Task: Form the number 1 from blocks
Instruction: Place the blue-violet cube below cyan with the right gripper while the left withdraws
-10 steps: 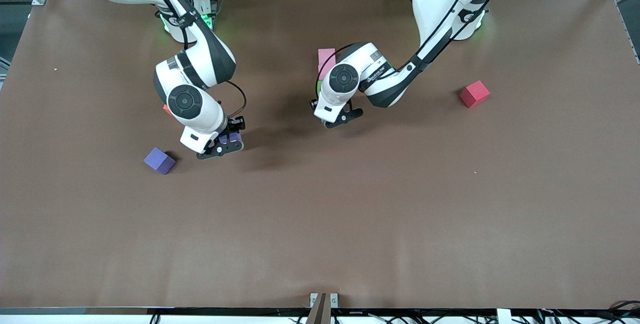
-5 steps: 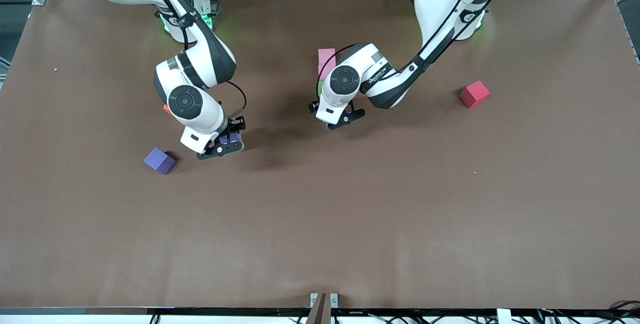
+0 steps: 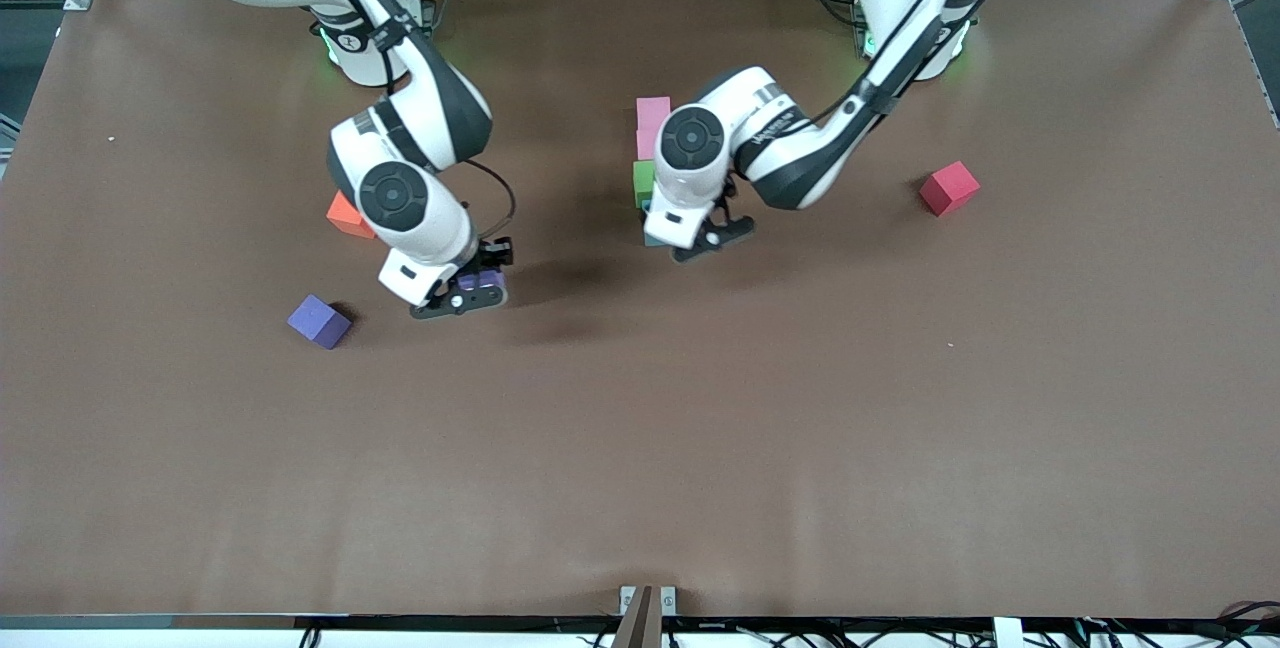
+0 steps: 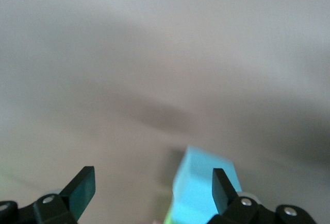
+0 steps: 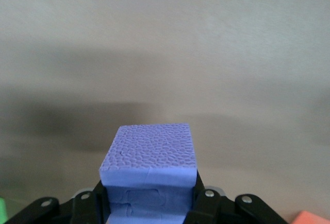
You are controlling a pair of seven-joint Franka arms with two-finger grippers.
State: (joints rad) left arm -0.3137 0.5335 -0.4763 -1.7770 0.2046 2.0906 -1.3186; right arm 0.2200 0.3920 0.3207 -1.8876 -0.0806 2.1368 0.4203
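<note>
A line of blocks lies mid-table: two pink blocks [image 3: 653,116] farthest from the front camera, then a green block [image 3: 643,183], then a light blue block [image 3: 651,237] mostly hidden under the left arm's hand. My left gripper [image 3: 708,236] hangs open just over the light blue block [image 4: 201,183], which lies loose beside one finger [image 4: 223,187]. My right gripper [image 3: 462,296] is shut on a purple block [image 5: 149,154], held above the table toward the right arm's end of the line. A second purple block [image 3: 319,320], an orange block [image 3: 347,215] and a red block [image 3: 949,188] lie apart.
The brown table [image 3: 700,448] stretches bare toward the front camera. The orange block sits close beside the right arm's wrist. The red block lies alone toward the left arm's end.
My left gripper's fingers have spread wide and its hand has shifted slightly toward the left arm's end, uncovering more of the green block. My right gripper carried the purple block a little toward the line.
</note>
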